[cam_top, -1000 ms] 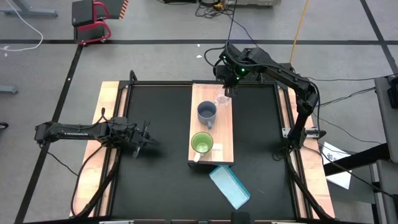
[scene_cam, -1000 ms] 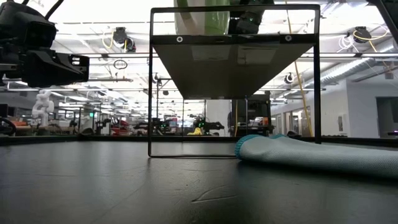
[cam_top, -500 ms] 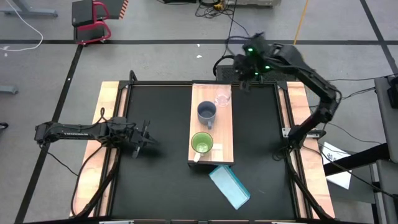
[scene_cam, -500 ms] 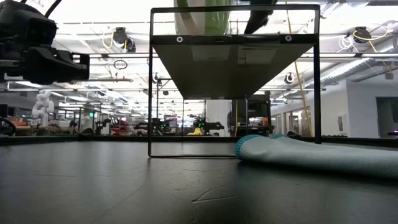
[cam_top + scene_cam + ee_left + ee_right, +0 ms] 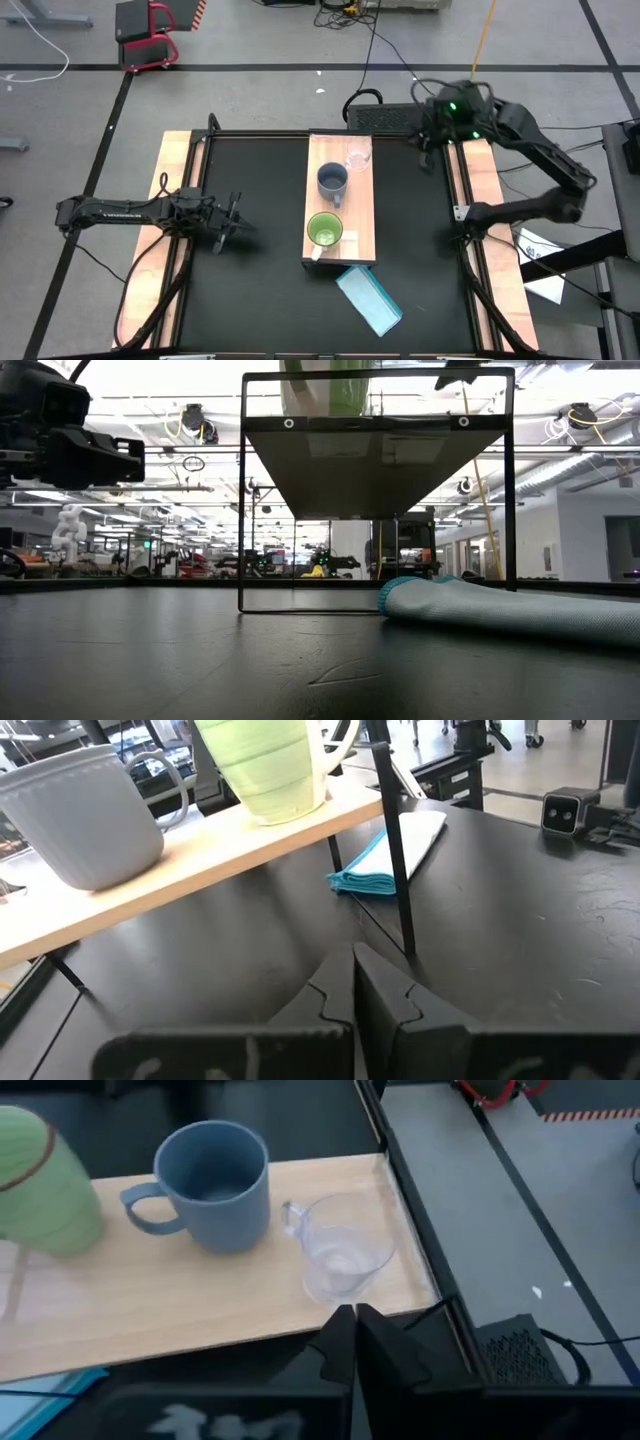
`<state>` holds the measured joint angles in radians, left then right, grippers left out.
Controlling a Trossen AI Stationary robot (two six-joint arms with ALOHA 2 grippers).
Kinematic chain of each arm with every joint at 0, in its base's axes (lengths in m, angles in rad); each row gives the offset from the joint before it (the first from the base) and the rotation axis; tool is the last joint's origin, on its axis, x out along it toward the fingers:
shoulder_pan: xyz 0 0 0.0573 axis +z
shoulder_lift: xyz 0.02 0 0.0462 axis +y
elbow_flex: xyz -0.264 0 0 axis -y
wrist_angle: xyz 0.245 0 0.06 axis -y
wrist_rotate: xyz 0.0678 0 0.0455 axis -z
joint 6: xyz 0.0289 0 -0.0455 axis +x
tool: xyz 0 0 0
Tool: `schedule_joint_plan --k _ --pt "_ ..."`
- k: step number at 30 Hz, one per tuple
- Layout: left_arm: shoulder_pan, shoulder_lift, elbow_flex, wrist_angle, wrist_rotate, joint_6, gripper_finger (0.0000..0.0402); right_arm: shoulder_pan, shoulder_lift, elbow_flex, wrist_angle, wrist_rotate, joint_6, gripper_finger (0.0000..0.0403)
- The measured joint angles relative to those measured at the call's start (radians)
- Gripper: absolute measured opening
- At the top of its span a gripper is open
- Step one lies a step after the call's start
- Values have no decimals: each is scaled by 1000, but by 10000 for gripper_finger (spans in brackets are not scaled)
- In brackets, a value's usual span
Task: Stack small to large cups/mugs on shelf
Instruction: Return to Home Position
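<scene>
Now, from above, the right end effector has pulled back off the shelf toward the table's rear right, leaving glass, blue mug and green mug in a row. Its wrist view shows fingers together, empty. The left end effector, likewise closed, waits at left. Stacking looks done.

The green mug is bright green with faint horizontal ribbing and a pale handle. The blue mug is plain grey-blue. The cup is clear. The shelf is light wood with pale grain, the table is black, and the pad is light blue.
</scene>
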<state>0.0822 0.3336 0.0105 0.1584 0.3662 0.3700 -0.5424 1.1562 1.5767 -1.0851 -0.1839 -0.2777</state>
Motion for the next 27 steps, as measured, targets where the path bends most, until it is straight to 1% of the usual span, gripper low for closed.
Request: schedule_joint_plan --k 7,11,13,18,22,27 --pt "0 0 0 27 0 -12 1 7 -242 -285 132 -3 76 1" --pt "0 0 0 48 0 -12 1 29 -366 -445 252 -5 145 0" --pt "0 0 0 56 0 -12 1 40 -417 -517 306 -30 183 0" --pt "0 0 0 58 0 -18 1 71 -504 -670 423 -113 258 0" --pt "0 0 0 56 0 -33 1 95 -558 -767 475 -114 274 0" --pt "-2 0 0 56 12 -31 0 100 -611 -844 487 -114 291 0"
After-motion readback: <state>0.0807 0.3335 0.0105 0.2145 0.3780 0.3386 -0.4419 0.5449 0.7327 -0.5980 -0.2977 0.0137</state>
